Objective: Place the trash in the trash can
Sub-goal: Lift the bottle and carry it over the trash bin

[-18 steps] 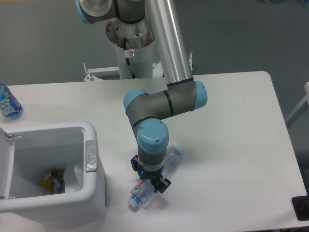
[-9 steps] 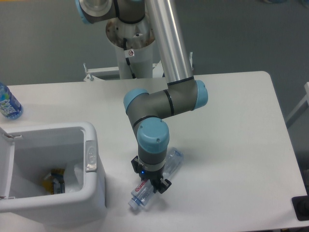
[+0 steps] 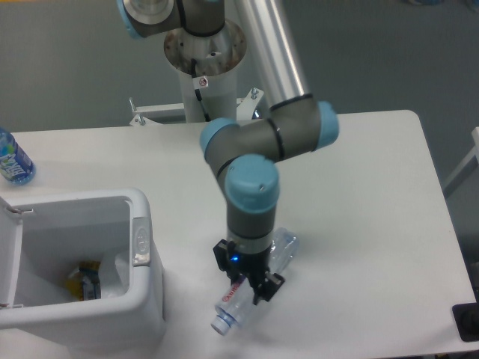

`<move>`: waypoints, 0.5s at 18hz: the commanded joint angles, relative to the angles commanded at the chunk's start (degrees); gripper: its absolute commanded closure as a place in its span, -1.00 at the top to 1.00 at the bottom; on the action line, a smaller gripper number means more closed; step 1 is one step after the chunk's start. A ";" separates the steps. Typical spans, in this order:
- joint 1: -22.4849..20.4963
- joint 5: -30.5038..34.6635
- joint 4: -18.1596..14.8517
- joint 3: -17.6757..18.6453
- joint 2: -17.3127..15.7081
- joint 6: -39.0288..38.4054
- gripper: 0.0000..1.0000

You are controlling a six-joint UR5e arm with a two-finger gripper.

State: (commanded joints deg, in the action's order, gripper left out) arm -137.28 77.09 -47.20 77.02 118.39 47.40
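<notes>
White table point(image 3: 359, 194) carries trash can point(image 3: 142, 299), blue-labelled bottle point(image 3: 13, 161).

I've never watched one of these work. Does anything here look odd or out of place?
Only the clear bottle: it is on its side above the table, beside the trash can, with the gripper closed around it. The blue-label bottle stands upright, far left.

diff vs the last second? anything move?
The gripper, closed on the clear bottle, shifted right and toward the camera, apparently lifting it; the cap end now hangs lower in frame. The trash can, its contents and the blue-label bottle stayed put.
</notes>
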 joint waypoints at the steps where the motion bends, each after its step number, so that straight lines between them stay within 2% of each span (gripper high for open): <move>1: -0.44 -1.75 0.00 -2.37 -0.18 -3.16 0.11; 4: -1.06 -7.73 1.40 -6.96 -0.88 -12.13 0.11; 7: -0.71 -8.45 4.56 -7.84 -3.07 -18.90 0.11; 9: 0.08 -9.06 4.92 -7.76 -5.18 -23.12 0.11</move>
State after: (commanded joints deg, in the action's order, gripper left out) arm -137.20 68.03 -42.28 69.26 113.21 24.28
